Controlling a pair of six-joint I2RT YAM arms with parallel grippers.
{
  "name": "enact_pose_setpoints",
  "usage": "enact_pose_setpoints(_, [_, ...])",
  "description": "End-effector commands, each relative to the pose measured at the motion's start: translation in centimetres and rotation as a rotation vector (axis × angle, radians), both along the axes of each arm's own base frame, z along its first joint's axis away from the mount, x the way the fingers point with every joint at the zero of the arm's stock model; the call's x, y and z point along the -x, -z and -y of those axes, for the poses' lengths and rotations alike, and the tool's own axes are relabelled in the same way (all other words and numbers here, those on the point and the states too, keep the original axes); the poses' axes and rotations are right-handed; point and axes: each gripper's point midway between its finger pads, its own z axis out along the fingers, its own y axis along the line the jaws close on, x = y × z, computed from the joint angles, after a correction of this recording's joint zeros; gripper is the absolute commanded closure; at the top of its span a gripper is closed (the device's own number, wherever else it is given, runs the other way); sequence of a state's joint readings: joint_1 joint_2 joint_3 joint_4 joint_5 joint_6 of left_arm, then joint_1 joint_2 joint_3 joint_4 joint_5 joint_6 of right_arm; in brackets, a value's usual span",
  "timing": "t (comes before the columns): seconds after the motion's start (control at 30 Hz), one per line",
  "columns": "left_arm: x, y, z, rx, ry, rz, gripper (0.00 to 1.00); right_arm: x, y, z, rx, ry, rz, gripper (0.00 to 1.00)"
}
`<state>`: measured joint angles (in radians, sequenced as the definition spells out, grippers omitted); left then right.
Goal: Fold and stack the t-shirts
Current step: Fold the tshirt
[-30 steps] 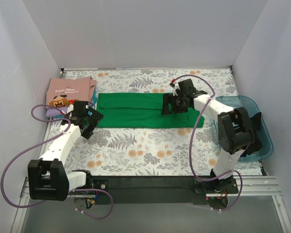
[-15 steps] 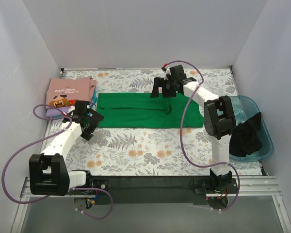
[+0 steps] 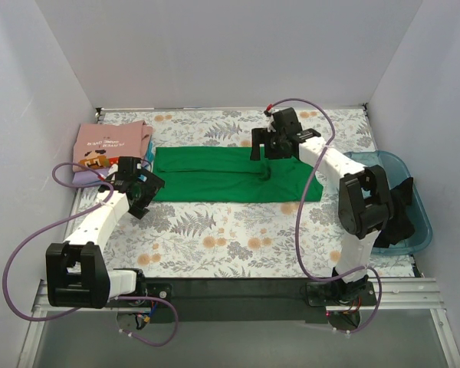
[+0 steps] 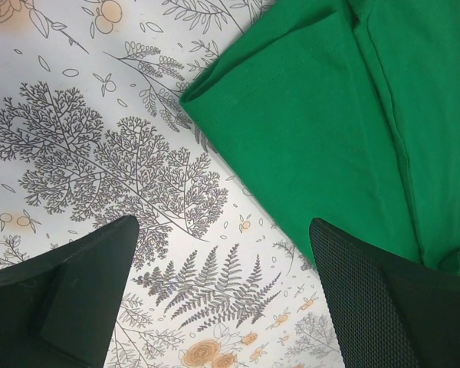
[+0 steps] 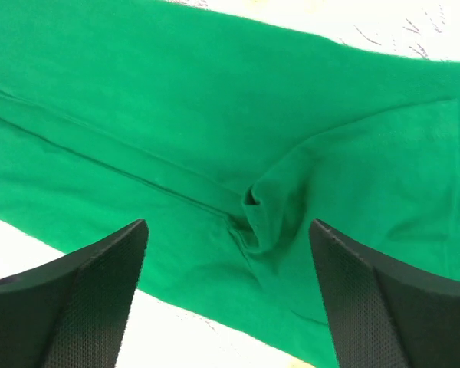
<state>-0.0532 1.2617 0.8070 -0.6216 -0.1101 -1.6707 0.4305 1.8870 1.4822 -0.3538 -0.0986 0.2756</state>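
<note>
On my overhead feed the table [image 3: 215,238] fills the floor of a small white booth. It is covered by a pale cloth [image 4: 123,176] printed with grey ferns and orange flowers, which my left wrist feed shows close up. Three plain white walls box it in: the back wall [image 3: 230,54], the left wall [image 3: 23,115] and the right wall [image 3: 445,100]. A black strip [image 3: 230,287] runs along the near edge, with a metal rail [image 3: 414,285] at its right end. The light is soft and even, and I see only faint shadows.

Shirt stack [image 3: 111,146] left of spread shirt [image 3: 215,176]
</note>
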Motion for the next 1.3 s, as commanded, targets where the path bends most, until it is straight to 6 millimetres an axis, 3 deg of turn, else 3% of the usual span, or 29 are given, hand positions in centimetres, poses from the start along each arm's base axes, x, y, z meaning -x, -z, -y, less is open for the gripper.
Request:
enact_pose_setpoints(0.0, [-0.2,-0.6,0.2,0.011,0.022,0.025,0.06,0.6,1.5,2.0,0.149,0.054,0.014,0.1])
enact_pose_setpoints(0.13, [-0.2,-0.6,0.1,0.002,0.022,0.022,0.06,0.7,3.0,0.7,0.151,0.006,-0.03,0.22])
enact_pose_setpoints(0.27, [-0.1,-0.8,0.1,0.002,0.022,0.028,0.06,0.4,4.4,0.9,0.195,0.026,-0.063,0.37])
enact_pose_setpoints(0.33, [-0.2,-0.7,0.0,0.0,0.022,0.029,0.06,0.4,4.6,1.0,0.203,0.036,-0.068,0.51])
enact_pose_setpoints(0.4, [-0.2,-0.7,0.0,0.0,0.024,0.029,0.06,0.3,4.8,1.0,0.221,0.048,-0.062,0.72])
enact_pose_setpoints(0.5, [-0.2,-0.6,0.1,0.001,0.023,0.026,0.06,0.0,4.5,1.0,0.227,0.063,-0.049,0.84])
enact_pose_setpoints(0.73, [-0.4,-0.4,0.1,0.001,0.025,0.021,0.06,-0.6,4.2,-0.3,0.215,0.079,-0.042,0.84])
enact_pose_setpoints(0.9, [-0.5,-0.4,0.1,0.0,0.024,0.017,0.06,-1.1,4.5,-2.3,0.193,0.092,-0.05,0.81])
enact_pose_setpoints(1.07, [-0.5,-0.1,0.1,0.001,0.031,0.004,0.06,-2.1,5.2,-4.2,0.162,0.093,-0.06,0.59])
enact_pose_setpoints(1.13, [-0.5,-0.1,0.1,-0.001,0.031,0.006,0.06,-2.5,5.7,-4.9,0.144,0.092,-0.073,0.59])
enact_pose_setpoints(1.23, [-0.5,0.0,0.3,0.007,0.039,0.002,0.06,-3.3,4.9,-6.3,0.099,0.073,-0.064,0.53])
enact_pose_setpoints(1.27, [-0.5,-0.2,0.3,0.006,0.043,0.008,0.06,-3.1,4.4,-7.0,0.063,0.04,-0.07,0.46])
